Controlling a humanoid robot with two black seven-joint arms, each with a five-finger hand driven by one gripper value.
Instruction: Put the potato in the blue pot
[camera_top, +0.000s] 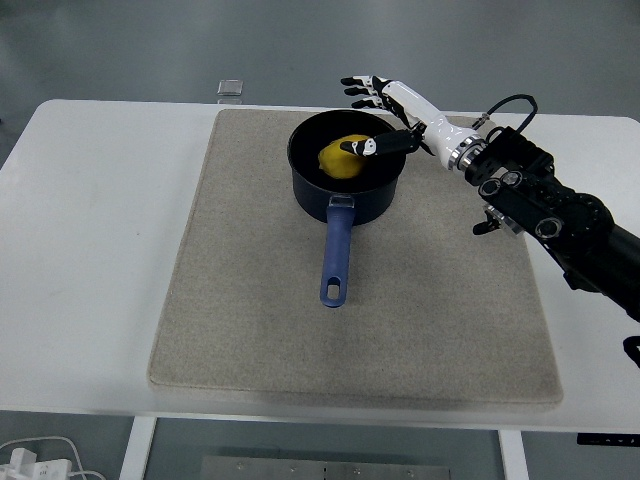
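— Where's the potato (343, 160)?
— Inside the pot (345, 185), low against its bottom, yellow, roughly in the middle. The pot stands on the mat (355, 290) near the mat's far edge, roughly midway along it, with its blue handle (337, 260) pointing toward the near edge.
— And the hand?
— The right hand (385, 110) is over the pot's far right rim. Its fingers (358, 85) are spread apart and grip nothing. The thumb (375, 146) reaches out over the pot's opening, its tip above the potato; I can't tell whether it touches.
— The arm?
— It comes in from the right edge across the mat's far right corner.
— Anything else on the table (95, 250)?
— A small clear square thing (231, 87) at the far edge, just off the mat's far left corner.
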